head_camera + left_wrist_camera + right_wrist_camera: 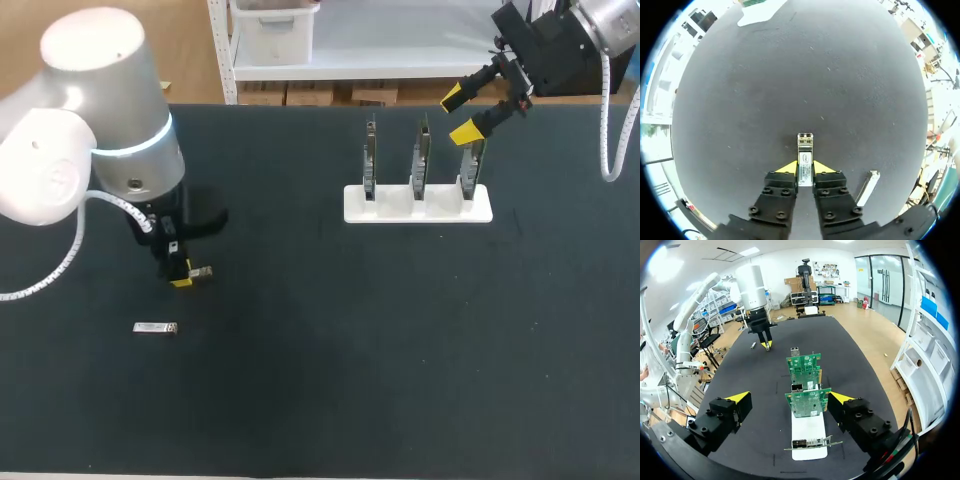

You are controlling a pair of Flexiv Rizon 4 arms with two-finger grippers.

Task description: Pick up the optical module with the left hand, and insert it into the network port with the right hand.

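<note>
One optical module (805, 145) sits pinched by left gripper (805, 169) (spare module (867, 187) nearby).

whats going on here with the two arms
The left arm's tool is shut on one optical module, low over the black table, with a second module lying loose beside it. The right arm's tool is open by the white stand that holds three upright network cards. One module is already in the port of the card farthest from the right gripper, as far as the views show.
</note>
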